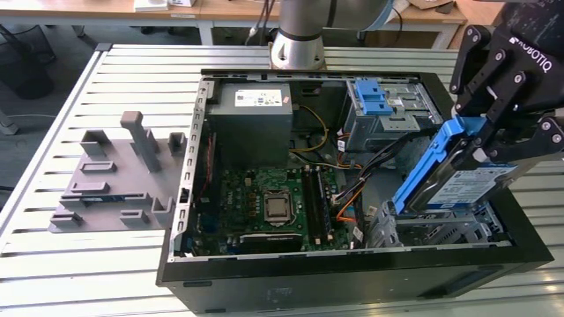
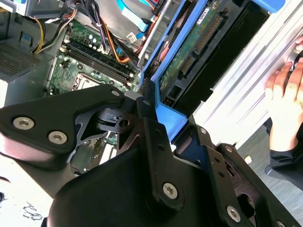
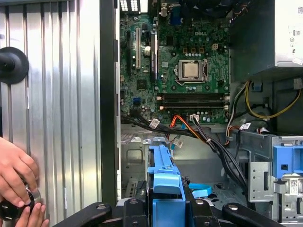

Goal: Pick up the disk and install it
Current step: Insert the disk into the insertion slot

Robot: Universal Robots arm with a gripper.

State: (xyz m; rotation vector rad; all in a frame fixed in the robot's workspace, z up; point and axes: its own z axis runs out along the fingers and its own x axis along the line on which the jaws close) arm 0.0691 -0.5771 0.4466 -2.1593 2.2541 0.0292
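Progress: pick-up is done, in my judgement, because the disk [image 1: 458, 179] hangs clear of the table [image 1: 53, 264]. The install is not finished.
Tool: the gripper [image 1: 487, 139] is clamped on the disk, with its fingers pressing the upper end.
Place of the disk: you find it inside the open computer case [image 1: 352, 274], at the exterior view's right. It is tilted, with its lower end just above the metal drive cage [image 1: 440, 231]. I cannot tell if they touch.
Left to do: the disk does not lie flat in the cage, so the seating seems not yet done.
Exterior view: it gives you the whole case with the motherboard [image 1: 273, 201] and the power supply [image 1: 251, 122]. The grey fixture [image 1: 115, 178] stands on the table beside the case.
First wrist view: it looks along the blue rail [image 3: 165, 184] toward the bay. It also shows you a person's hands [image 3: 16, 182] around a small round part outside the case wall.
Second wrist view: it adds the green circuit board [image 2: 189, 61] on the disk's underside, and a hand [image 2: 284, 97] at the table edge.
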